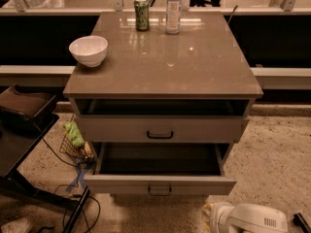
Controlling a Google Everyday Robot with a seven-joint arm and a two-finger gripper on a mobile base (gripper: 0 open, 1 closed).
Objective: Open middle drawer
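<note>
- Floor: speckled, pale terrazzo-like ground around the cabinet, with dark recesses and a long pale ledge behind it.
- Bench: glossy brown top of the cabinet, filling the middle of the view and catching reflections of the lights.
- Bottom drawer: a narrower front than the middle drawer's, at 6 o'clock, standing far out of the cabinet with its dark inside showing.
- Middle drawer: pale grey-white front with a small black handle, right at the centre, under a dark open slot and set well back from the bottom drawer's front.
- Dark stand: at 9 o'clock, left of the cabinet.
- Robot arm: white casing at 5 o'clock, low on the floor side.
- Gripper: at the arm's left end, below the bottom drawer's right corner, apart from both drawers; whether it is open or closed cannot be told.
- Wire basket: at 8 o'clock, holding something green.
- Bowl: white, at 10 o'clock on the bench's left edge.
- Bottle: clear, at 12 o'clock, just beside a green can.
</note>
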